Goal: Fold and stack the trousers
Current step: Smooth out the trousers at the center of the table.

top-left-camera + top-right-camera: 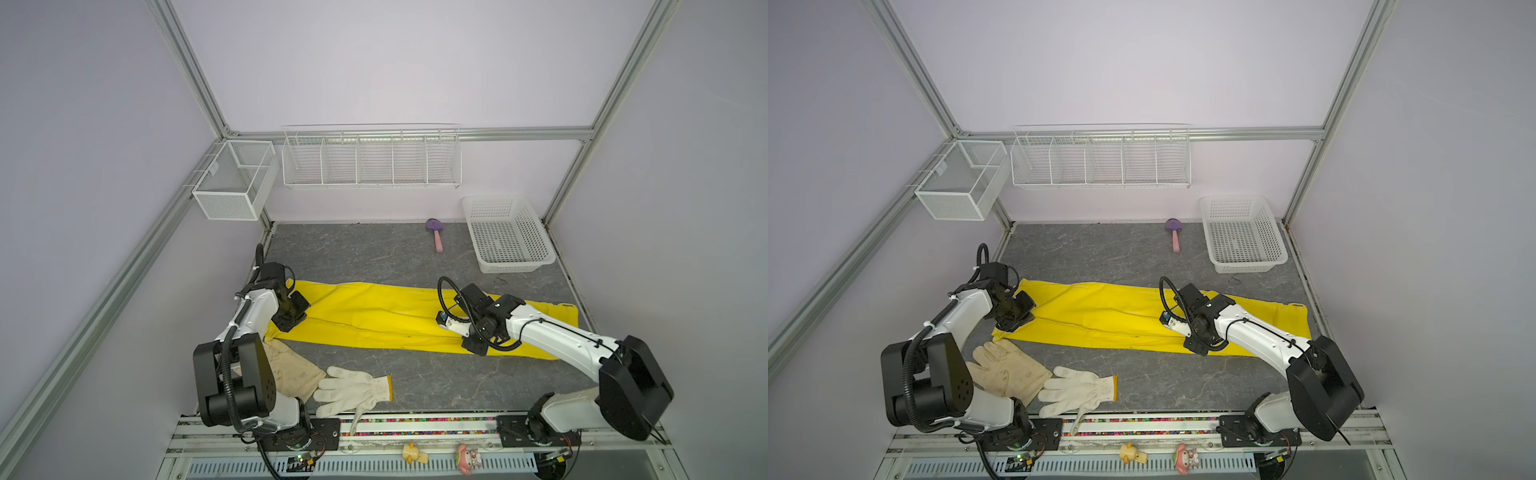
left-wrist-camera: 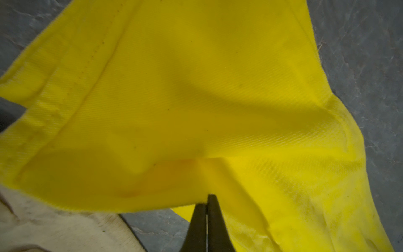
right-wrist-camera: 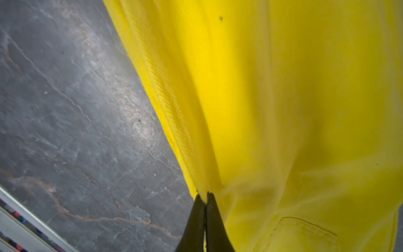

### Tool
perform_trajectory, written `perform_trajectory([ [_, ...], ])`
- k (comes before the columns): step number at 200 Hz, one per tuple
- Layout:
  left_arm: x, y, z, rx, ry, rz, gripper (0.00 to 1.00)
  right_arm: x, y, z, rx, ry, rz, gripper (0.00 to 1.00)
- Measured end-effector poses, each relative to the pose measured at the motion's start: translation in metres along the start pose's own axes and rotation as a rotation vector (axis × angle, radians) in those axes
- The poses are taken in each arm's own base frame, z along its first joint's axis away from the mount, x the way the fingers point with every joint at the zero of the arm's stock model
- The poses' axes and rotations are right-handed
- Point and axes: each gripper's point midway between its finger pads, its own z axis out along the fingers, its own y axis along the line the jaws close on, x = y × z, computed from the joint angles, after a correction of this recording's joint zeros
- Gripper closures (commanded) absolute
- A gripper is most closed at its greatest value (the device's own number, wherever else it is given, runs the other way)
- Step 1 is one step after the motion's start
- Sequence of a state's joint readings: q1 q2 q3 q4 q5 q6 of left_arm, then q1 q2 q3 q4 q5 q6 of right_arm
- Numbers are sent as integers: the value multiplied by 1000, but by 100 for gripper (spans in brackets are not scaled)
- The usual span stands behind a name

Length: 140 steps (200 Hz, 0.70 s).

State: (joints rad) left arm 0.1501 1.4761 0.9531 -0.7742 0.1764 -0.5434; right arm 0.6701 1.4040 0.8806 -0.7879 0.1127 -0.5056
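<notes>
Both stooped: left fingers (image 2: 199, 222), right fingers (image 3: 195, 222) pinching trousers (image 1: 374, 316).

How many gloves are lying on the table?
2. The cream glove lies by the leg end of the trousers. The knitted glove lies beside it, at the front edge of the table. None seems hidden.

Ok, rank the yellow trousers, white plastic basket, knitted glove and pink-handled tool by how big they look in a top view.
1. trousers
2. plastic basket, though it sits farther back
3. knitted glove, nearer the camera
4. pink-handled tool, clearly smallest
</notes>
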Motion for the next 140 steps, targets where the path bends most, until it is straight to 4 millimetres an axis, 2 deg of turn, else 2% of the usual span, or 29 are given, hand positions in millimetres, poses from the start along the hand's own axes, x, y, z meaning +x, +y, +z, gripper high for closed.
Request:
perform_trajectory([
  [38, 10, 7, 3, -15, 21, -2, 100, 10, 13, 8, -28, 25, -14, 94],
  [107, 16, 20, 8, -64, 29, 4, 100, 13, 23, 28, -61, 82, -37, 90],
  [140, 16, 25, 7, -88, 19, 16, 100, 15, 25, 32, -71, 104, -31, 77],
])
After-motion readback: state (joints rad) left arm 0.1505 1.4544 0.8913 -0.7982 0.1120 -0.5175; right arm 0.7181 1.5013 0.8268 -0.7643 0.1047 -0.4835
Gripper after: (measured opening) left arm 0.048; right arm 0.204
